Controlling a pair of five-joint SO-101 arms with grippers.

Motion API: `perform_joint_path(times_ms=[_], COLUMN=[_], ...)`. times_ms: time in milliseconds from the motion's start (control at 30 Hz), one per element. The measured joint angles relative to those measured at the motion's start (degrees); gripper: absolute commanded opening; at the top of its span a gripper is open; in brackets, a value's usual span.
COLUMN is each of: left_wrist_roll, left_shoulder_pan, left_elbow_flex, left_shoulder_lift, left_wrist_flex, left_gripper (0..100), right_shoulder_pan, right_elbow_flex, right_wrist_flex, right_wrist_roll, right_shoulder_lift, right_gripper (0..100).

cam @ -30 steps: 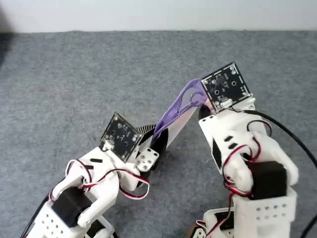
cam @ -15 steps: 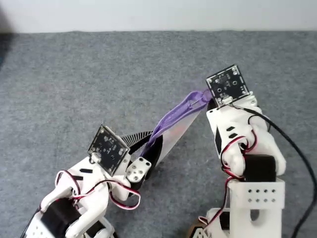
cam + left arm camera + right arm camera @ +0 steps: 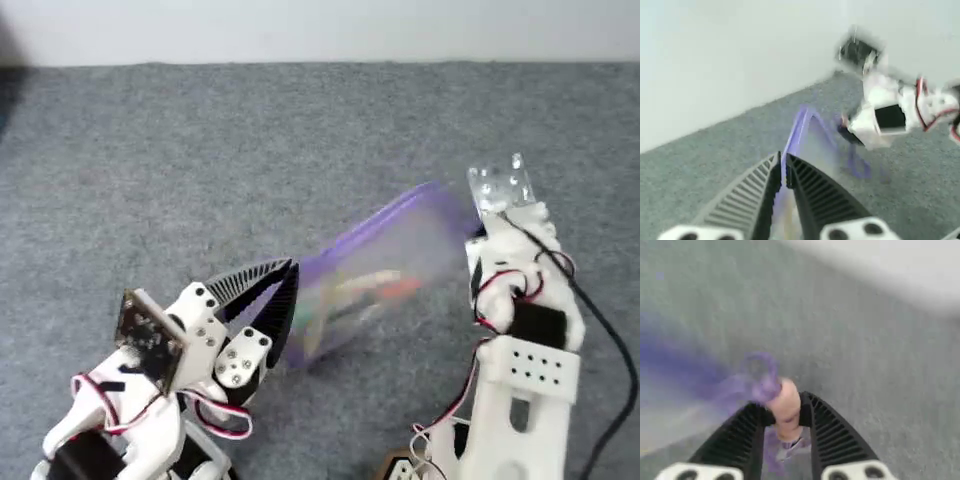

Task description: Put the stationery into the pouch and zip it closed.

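With the pouch stretched over the middle of the tabletop, stationery inside, your left tool pinches one end and your right tool grips the zipper pull; draw it straight along the zip; brace the left firmly.

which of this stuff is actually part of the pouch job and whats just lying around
Part of the job:
- pouch
- stationery inside it
- zip pull
- left tool, shut on the pouch's end
- right tool, shut on the zip pull

Just there:
- grey mat
- white wall
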Motion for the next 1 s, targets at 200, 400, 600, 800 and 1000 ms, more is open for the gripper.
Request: perform_joint_path(times_ms=[200,400,600,800,1000], left_wrist_roll=[-0.1,-0.1,0.0,-1.2,-1.5], left_shoulder_pan=[0.0,-0.2,-0.2,-8.4,-15.1], left_elbow_flex=[-0.1,-0.1,-0.1,-0.1,-0.1], left_shoulder_lift=[-1.1,-1.9,-1.9,-1.9,-1.9], left_wrist_flex=[0.0,0.0,0.0,-2.6,-8.9], left_gripper=[1,1,1,10,20], right_shoulder_pan=[4.2,3.8,-2.0,-10.0,-22.6], right_elbow_flex=[4.1,4.3,2.9,2.9,2.9], right_wrist_flex=[-0.7,-0.7,-0.7,-0.7,-0.7], right_wrist_roll=[0.0,-0.2,-1.8,-1.8,-1.8], right_shoulder_lift=[-0.2,-0.8,-6.2,-16.9,-30.9], right_gripper=[0.8,0.8,0.8,0.8,0.8])
